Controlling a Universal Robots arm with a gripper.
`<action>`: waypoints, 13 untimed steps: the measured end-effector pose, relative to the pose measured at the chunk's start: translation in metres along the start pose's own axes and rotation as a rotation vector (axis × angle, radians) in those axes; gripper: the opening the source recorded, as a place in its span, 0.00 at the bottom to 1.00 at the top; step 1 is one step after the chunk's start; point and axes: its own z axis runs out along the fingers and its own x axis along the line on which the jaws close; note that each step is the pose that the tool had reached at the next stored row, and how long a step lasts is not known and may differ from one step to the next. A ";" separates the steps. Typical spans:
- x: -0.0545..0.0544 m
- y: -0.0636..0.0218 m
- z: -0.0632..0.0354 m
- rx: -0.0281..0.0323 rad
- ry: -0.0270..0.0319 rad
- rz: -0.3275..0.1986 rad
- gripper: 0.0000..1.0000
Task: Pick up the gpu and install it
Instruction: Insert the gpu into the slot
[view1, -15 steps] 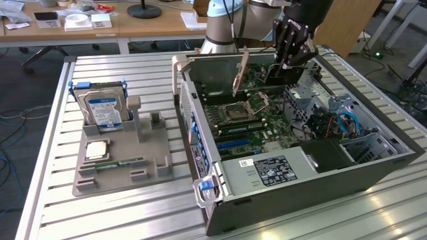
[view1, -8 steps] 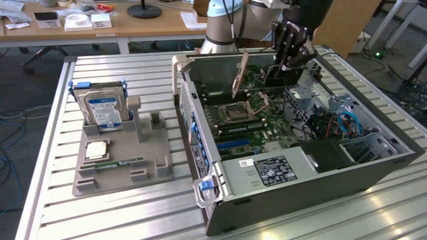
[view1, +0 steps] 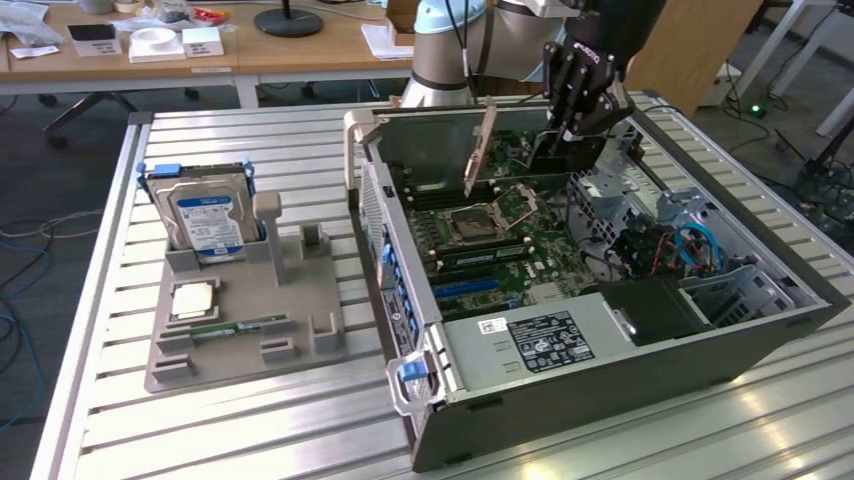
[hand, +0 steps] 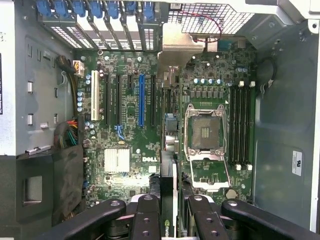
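Observation:
My gripper (view1: 583, 120) reaches down into the open computer case (view1: 587, 390) at its far end. It is shut on the gpu (view1: 561, 155), which stands on edge over the motherboard (view1: 501, 240), its pale end bracket toward the case's rear wall. In the wrist view the gpu (hand: 170, 165) is seen edge-on between the black fingers (hand: 145, 210). Its bracket (hand: 182, 47) is near the rear slot openings. The card lies between the blue slot (hand: 141, 100) and the CPU socket (hand: 205, 132). Whether its edge touches a slot I cannot tell.
The case lies on its side on a slatted metal table (view1: 267, 430). At the exterior view's left a grey holder (view1: 287, 330) carries a blue-labelled hard drive (view1: 207, 215), a CPU chip (view1: 194, 298) and a RAM stick (view1: 240, 326). Cables and a drive cage (view1: 681, 245) crowd the case's other side.

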 end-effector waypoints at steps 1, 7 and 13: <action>0.000 0.0000 0.0000 0.0000 0.0000 0.000 0.26; 0.000 -0.0001 0.0036 0.0001 0.0006 0.000 0.26; 0.000 -0.0004 0.0112 0.0000 0.0022 0.000 0.26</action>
